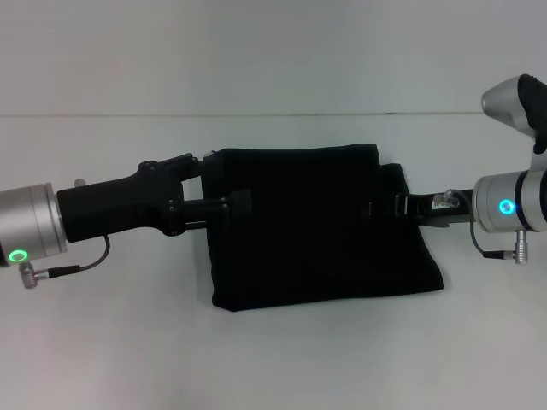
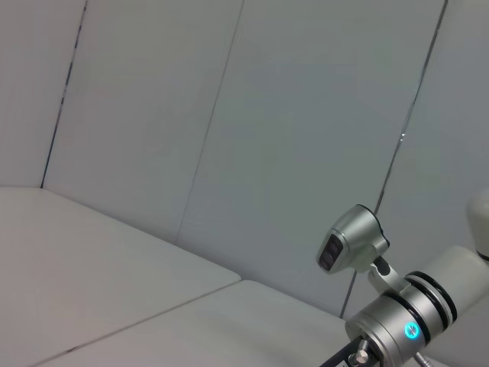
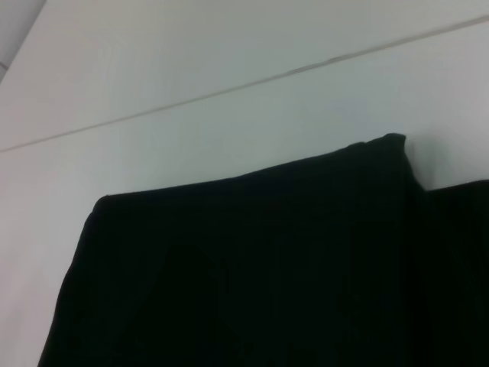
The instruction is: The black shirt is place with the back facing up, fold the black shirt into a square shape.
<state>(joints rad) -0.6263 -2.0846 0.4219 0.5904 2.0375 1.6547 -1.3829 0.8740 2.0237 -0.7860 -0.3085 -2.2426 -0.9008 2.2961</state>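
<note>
Black shirt (image 1: 316, 231) folded at frame centre on white table (image 1: 273, 359). Left gripper (image 1: 224, 184) at its left edge, right gripper (image 1: 385, 207) at right edge; left fingers open, finger state of right impossible to tell.

A: What colour is the black shirt (image 1: 316, 231)?
B: Plain matte black all over, no print or pattern.
A: And the table (image 1: 102, 342)?
B: White, plain, crossed by one thin grey seam.
A: The arms?
B: Left tool (image 1: 218, 184) and right tool (image 1: 385, 207) are black, on silver sections with glowing green and cyan rings.
</note>
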